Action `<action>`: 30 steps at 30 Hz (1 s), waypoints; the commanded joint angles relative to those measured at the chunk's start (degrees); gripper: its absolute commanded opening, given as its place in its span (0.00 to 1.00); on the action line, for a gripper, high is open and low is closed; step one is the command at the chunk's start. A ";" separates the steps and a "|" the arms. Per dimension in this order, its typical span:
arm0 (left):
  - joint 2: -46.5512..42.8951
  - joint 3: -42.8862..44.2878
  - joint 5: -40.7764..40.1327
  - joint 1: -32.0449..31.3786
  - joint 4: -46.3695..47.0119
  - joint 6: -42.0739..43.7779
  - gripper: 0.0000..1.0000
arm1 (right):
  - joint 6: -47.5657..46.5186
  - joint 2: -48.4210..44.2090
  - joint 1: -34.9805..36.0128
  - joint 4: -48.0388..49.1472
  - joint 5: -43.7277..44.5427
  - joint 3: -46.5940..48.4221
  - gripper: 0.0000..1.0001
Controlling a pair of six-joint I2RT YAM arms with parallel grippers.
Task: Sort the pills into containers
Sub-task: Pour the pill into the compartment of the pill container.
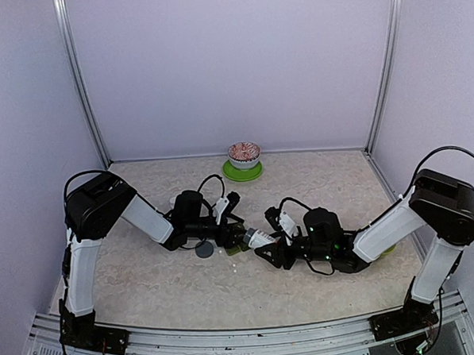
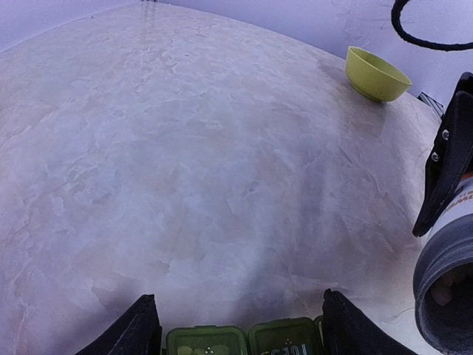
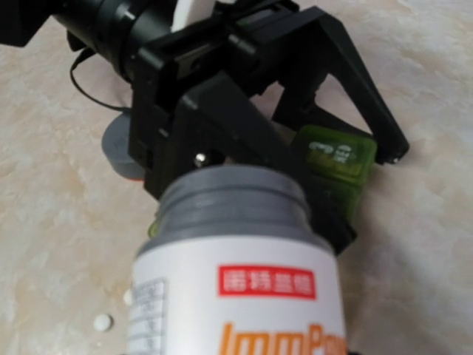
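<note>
My left gripper is part open around the dark green container strip and holds it low over the table. In the left wrist view the strip lies between my fingers, and two lidded compartments show. My right gripper is shut on an open white pill bottle with a grey neck, tipped with its mouth towards the strip. The bottle fills the lower middle of the right wrist view and hides my right fingers. The strip sits just beyond its mouth. Two white pills lie loose on the table to the left of the bottle.
The grey bottle cap lies on the table beside my left gripper. A patterned bowl on a green plate stands at the back centre. A lime-green bowl sits far right, behind my right arm. Walls enclose three sides.
</note>
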 commanded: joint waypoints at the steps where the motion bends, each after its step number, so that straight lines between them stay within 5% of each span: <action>1: 1.32 -0.56 0.43 0.24 1.54 -0.17 0.73 | -0.17 1.12 0.56 -0.71 1.13 1.43 0.24; 30: 1.51 -0.43 0.53 0.22 1.43 -0.10 0.73 | -0.07 2.51 0.60 -12.87 2.63 7.23 0.24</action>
